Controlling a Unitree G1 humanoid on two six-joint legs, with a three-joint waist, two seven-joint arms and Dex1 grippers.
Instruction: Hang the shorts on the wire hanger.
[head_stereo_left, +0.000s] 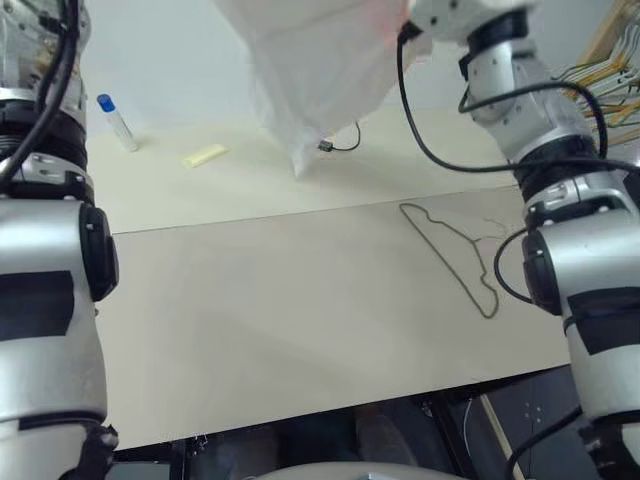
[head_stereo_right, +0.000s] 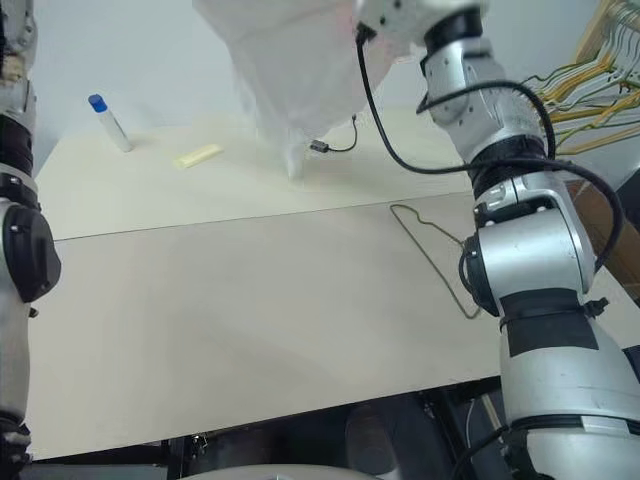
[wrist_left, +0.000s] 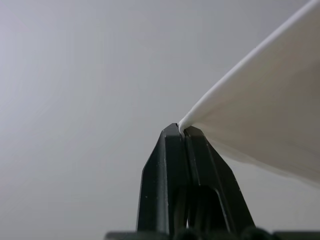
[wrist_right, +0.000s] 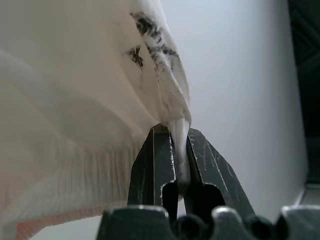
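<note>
Both pincers, left pincer (wrist_left: 181, 131) and right pincer (wrist_right: 172, 135), clamped on the shorts (head_stereo_left: 320, 70) above the wire hanger (head_stereo_left: 455, 255).

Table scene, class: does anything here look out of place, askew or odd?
Nothing is spilled or damaged. The wire hanger lies flat and askew on the table. The shorts hang above it, pinched in both grippers' jaws (left gripper, right gripper). A blue-capped tube, a yellow strip and a loose cable lie behind.
</note>
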